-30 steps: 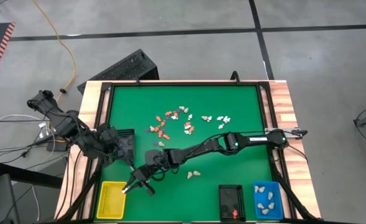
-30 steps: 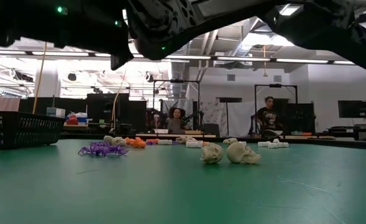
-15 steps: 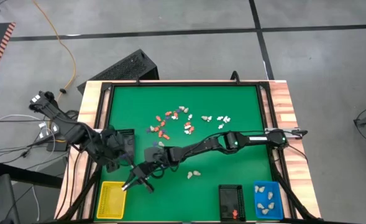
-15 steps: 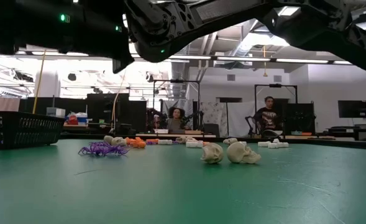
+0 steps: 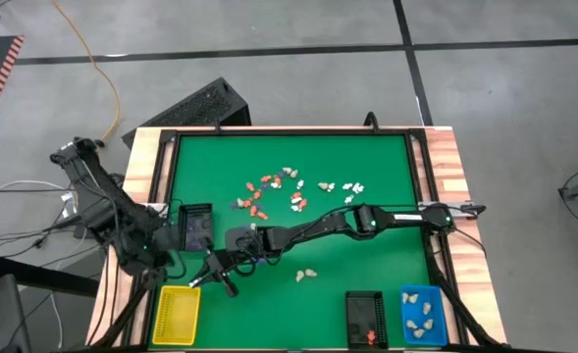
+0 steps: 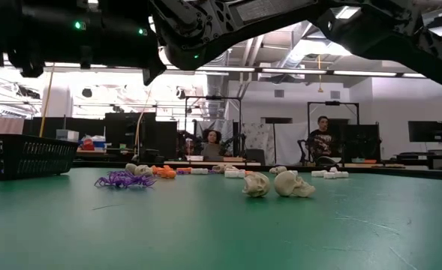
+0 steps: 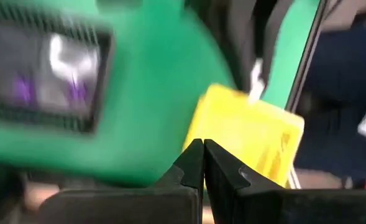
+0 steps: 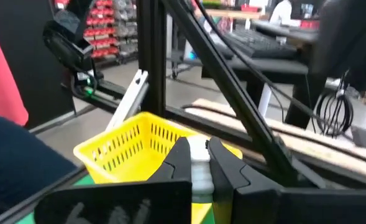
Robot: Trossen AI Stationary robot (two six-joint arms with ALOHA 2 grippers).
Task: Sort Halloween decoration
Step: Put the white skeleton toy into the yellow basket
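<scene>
Right wrist view: right gripper [image 8: 199, 163] clamped on a white figurine [image 8: 199, 167], nearing the yellow tray [image 8: 133, 147]. Next, probably: position above, release. Left gripper [image 7: 203, 163] closed, empty, near-left.

The right arm stretches across the table, its right gripper [image 5: 210, 280] held well above the table at the near-left with fingers [image 8: 181, 163] pinched on a small white piece, while the left arm bends at the table's left edge, its left gripper [image 7: 203, 163] closed.
</scene>
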